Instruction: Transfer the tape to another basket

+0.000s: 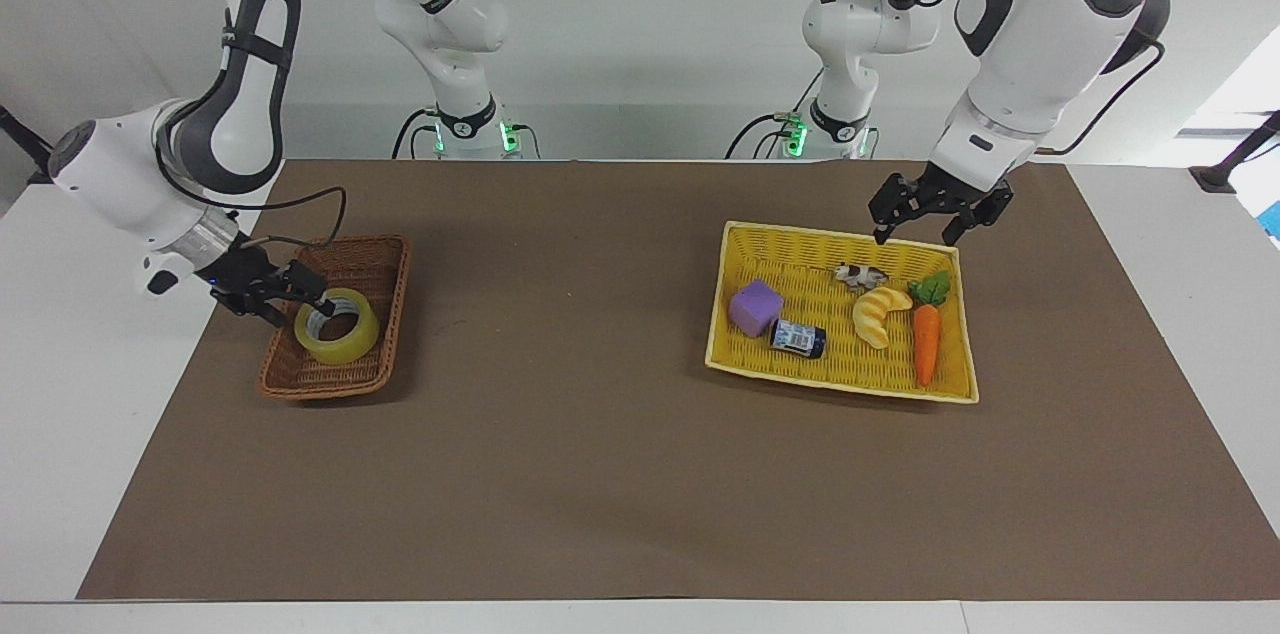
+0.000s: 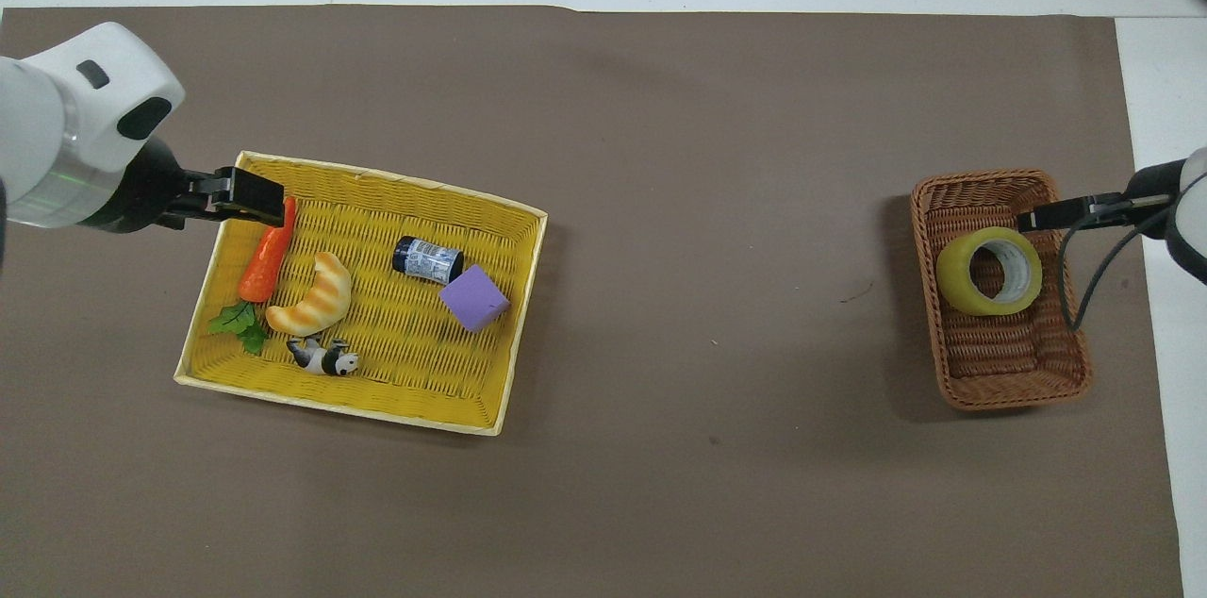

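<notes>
The tape (image 1: 337,327) lies tilted in the dark brown wicker basket (image 1: 372,259) at the right arm's end of the table; it also shows in the overhead view (image 2: 988,271), in the basket (image 2: 981,188). My right gripper (image 1: 305,299) is open, low over the basket's rim beside the tape, and holds nothing; it shows in the overhead view (image 2: 1026,221) apart from the roll. My left gripper (image 1: 912,236) is open and empty, up over the yellow tray's carrot end; the overhead view shows it too (image 2: 255,199).
The flat yellow woven tray (image 1: 800,244) at the left arm's end holds a purple cube (image 1: 755,307), a dark bottle (image 1: 798,338), a croissant toy (image 1: 877,314), a carrot (image 1: 926,342) and a small panda figure (image 1: 860,274). Brown mat (image 1: 600,434) covers the table.
</notes>
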Robot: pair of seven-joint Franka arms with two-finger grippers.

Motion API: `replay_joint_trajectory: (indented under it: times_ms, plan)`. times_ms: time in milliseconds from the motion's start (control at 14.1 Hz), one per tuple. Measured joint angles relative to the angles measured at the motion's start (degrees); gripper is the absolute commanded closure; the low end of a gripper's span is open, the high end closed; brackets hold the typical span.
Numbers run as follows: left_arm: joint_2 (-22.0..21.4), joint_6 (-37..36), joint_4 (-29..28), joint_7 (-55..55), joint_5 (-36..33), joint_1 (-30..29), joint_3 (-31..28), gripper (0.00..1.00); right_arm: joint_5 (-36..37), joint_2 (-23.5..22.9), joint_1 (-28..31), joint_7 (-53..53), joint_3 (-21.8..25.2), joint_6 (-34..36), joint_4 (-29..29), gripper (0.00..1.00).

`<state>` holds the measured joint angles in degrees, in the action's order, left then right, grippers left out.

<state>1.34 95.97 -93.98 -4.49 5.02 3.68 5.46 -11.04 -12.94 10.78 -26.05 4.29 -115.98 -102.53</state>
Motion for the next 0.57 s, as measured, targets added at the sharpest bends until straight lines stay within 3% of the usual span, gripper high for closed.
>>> replay_joint_trajectory:
  times_ms: [142,569]
  plan:
    - [-2.39,-2.86,0.01,4.27,0.0,0.07,-3.01,0.0,6.22,1.43,-4.13,10.32,-0.29,0.29,1.84,0.0]
    - [-5.31,-6.34,-0.22,7.92,-0.01,-0.21,-6.6,0.0,10.55,10.29,-11.5,30.2,-0.75,12.07,2.4,0.0]
